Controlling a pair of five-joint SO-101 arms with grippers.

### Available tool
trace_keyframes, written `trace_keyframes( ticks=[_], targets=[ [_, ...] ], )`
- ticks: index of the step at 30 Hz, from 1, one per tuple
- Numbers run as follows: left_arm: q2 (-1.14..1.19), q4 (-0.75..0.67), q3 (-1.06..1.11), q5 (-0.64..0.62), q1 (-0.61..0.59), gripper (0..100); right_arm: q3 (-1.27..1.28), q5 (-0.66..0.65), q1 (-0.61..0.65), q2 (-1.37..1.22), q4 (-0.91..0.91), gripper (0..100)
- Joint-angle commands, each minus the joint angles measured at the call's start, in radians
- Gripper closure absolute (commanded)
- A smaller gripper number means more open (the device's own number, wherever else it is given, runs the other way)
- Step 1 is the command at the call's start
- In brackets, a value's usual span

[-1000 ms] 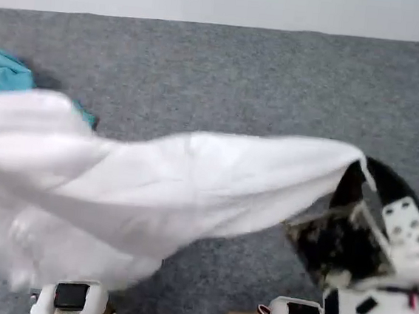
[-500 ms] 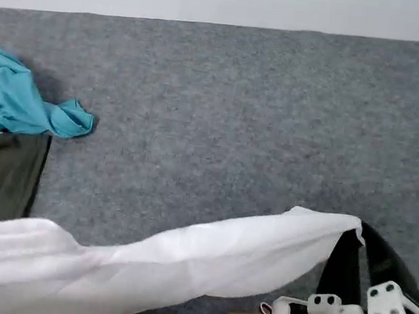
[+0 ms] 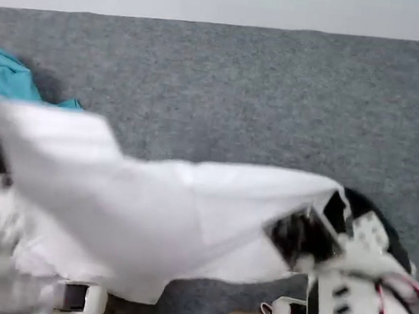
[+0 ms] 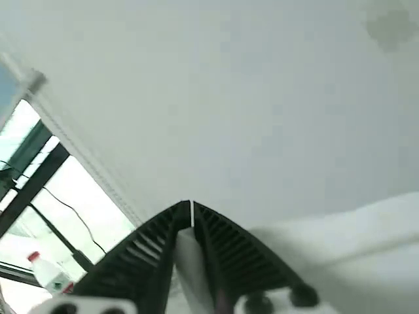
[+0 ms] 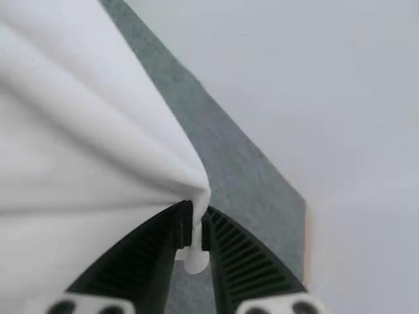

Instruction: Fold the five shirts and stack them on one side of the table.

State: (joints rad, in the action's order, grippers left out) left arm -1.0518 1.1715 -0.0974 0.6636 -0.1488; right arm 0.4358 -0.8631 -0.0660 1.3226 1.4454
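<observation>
Lowered since half a second ago, the white shirt hung stretched between my right gripper and left gripper, both clamped tight on its corners.

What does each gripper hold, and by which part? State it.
Both hold the white cloth shirt, stretched between them: the right gripper pinches one end, the left gripper the opposite end.

The held shirt hangs over the table; another shirt lies behind-left.

Looks like a robot lab: grey felt-covered table, bare white wall, large window.
</observation>
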Motion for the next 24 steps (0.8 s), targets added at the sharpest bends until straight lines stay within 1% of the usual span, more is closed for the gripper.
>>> trace_keyframes(
  ticks=[1,6,8,10,13,18,21,24],
  targets=[
    [0.009,-0.207,0.306,-0.003,-0.003,100,0.186,-0.005,-0.008,-0.013,-0.223,98.8],
    [0.011,-0.603,0.705,0.0,0.002,100,0.451,-0.009,-0.008,-0.015,-0.535,98.8],
    [0.02,-0.76,0.829,0.002,0.011,100,0.535,-0.009,-0.008,-0.015,-0.638,98.8],
    [0.055,-0.876,0.909,0.014,0.02,100,0.606,-0.009,-0.008,-0.015,-0.727,98.8],
    [0.15,-0.991,0.949,0.02,0.023,100,0.695,-0.009,-0.012,-0.015,-0.842,98.8],
    [0.344,-1.18,0.926,0.018,0.023,100,0.801,-0.009,-0.013,-0.015,-1.001,98.8],
    [0.439,-1.211,0.871,0.017,0.028,100,0.825,-0.009,-0.012,-0.015,-1.072,98.8],
    [0.52,-1.211,0.799,0.0,0.028,100,0.816,-0.005,-0.01,-0.015,-1.095,98.8]
  ],
)
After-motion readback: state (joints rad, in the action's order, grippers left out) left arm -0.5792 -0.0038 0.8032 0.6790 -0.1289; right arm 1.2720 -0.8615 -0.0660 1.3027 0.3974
